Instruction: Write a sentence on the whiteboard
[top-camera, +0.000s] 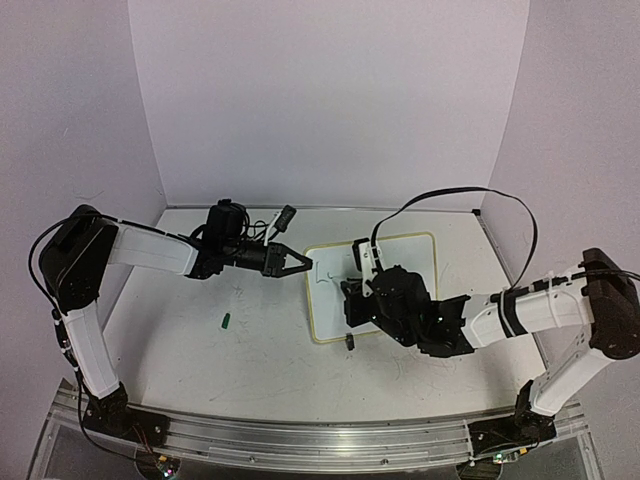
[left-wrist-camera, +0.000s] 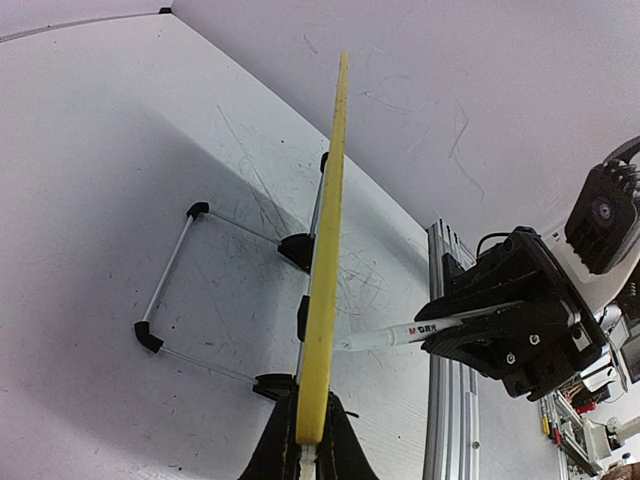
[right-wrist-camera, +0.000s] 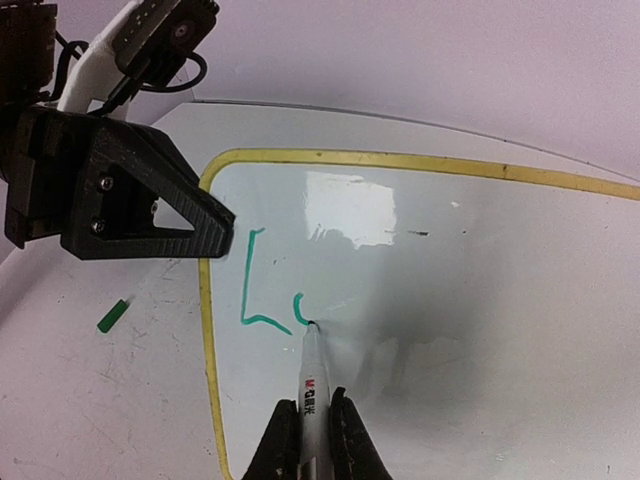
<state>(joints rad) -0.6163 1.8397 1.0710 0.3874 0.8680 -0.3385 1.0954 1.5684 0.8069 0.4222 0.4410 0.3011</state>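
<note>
The whiteboard (top-camera: 410, 255) stands propped near the table's middle, white with a thin yellow frame. My left gripper (top-camera: 300, 265) is shut on its left edge; in the left wrist view the frame (left-wrist-camera: 325, 260) shows edge-on between the fingers of that gripper (left-wrist-camera: 310, 440). My right gripper (right-wrist-camera: 312, 440) is shut on a white marker (right-wrist-camera: 312, 370), whose tip touches the board face (right-wrist-camera: 480, 260). Green writing (right-wrist-camera: 250, 290) shows there: an "L" and a short curve ending at the tip. The marker (left-wrist-camera: 400, 333) also shows from the side.
A small green marker cap (top-camera: 227, 321) lies on the table left of the board. Behind the board, its wire stand (left-wrist-camera: 170, 280) with black feet rests on the table. The metal rail (left-wrist-camera: 450, 400) runs along the near edge. White walls enclose the back and sides.
</note>
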